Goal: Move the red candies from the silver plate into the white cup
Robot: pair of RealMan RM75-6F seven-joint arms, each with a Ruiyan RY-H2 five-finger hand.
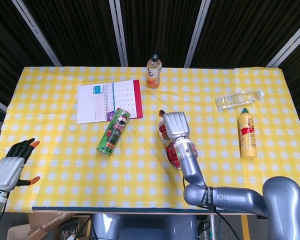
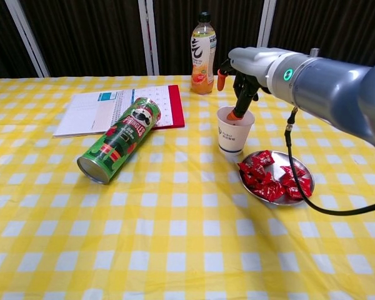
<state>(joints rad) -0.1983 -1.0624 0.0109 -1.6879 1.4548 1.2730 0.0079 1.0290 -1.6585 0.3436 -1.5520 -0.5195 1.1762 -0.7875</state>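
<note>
The right hand [image 2: 240,78] is held directly over the cup [image 2: 234,131], fingers spread and nothing seen in its grasp, one fingertip dipped at the rim. The candies [image 2: 272,179] are piled on the plate [image 2: 306,173] just beside the cup, below the hand's wrist. The left hand [image 1: 11,165] is kept open over the surface's left edge.

Your white cup [image 2: 231,134] stood upright on the counter, a paper cup with a small dark print on its side, its mouth open upward. Just to the right of the cup and a little nearer the counter's front edge lay the silver plate [image 2: 304,191], a shallow round metal dish resting flat, apart from the cup. The red candies [image 2: 270,180] sat heaped in that plate, wrapped in shiny red foil, mostly covering its middle and left side.
</note>
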